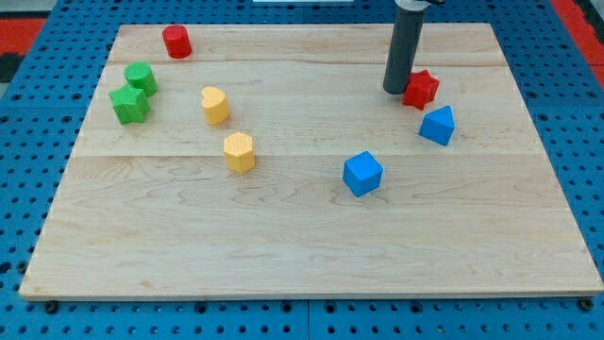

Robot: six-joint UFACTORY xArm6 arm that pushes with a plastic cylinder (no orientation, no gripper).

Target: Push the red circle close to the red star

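Red circle (176,42): far to the left of the red star (421,89), a bit higher up, close to the top edge of the bench (283,236). Not yet near the star, so job not done, likely not even begun.

My tip (396,91): right beside the red star, on its left, touching it or almost; hard to tell which. No claw to see here, only a plain dark rod, so no open or shut to tell.

Wrong spot for the push. To send the circle toward the star, best to get behind the circle, on the side away from the star, then shove it to the right and a little down.

Between circle and star: mostly bare wood. Yellow heart (215,105) and yellow hexagon (240,151) left of the star and lower, just under that path. Green circle (141,77) and green star (129,104) farthest left of the star, past the red circle. Blue cube (362,174) below the star to its left; other blue block (437,125) just below the star.

Careful when leaving: easy to bump the star away.
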